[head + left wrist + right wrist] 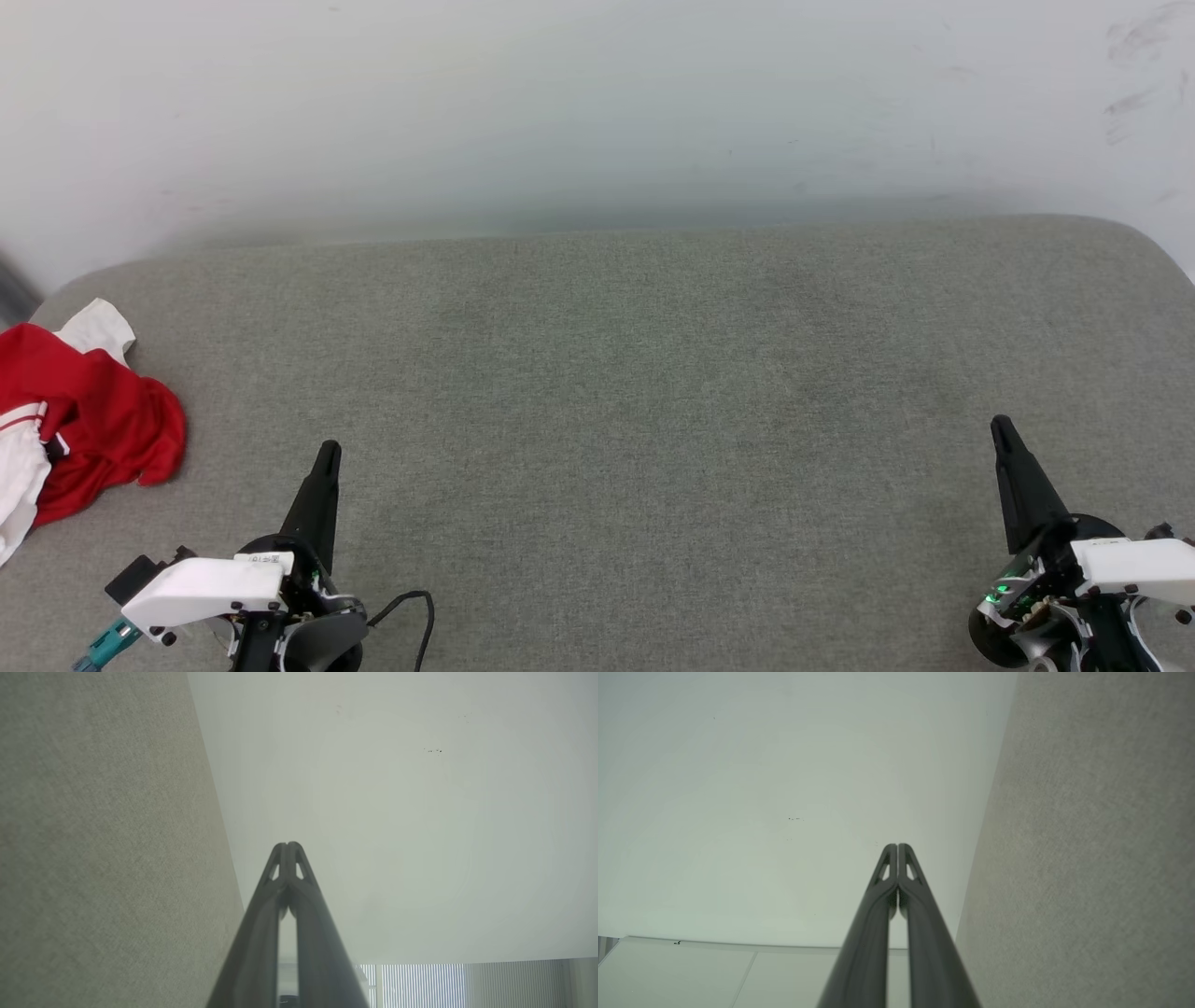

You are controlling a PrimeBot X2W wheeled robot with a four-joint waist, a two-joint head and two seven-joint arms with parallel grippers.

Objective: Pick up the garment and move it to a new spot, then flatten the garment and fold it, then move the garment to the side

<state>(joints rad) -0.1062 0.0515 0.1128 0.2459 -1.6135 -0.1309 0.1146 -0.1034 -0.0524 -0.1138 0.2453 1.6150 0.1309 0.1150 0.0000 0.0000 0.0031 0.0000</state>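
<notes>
Red T-shirt: crumpled on grey cushion, well left of your left gripper. It and right gripper both clenched, empty. Pickup step not yet begun, by the look of it: open the left jaws, reach leftward.

A grey-green padded surface with a woven cover (a cushion or a mattress top, hard to say which) spreads wide and flat, its far corners rounded. The garment lies crumpled on it in a loose heap, red with white parts, cut off by the picture's edge. From the garment rightward the weave runs smooth and even.
</notes>
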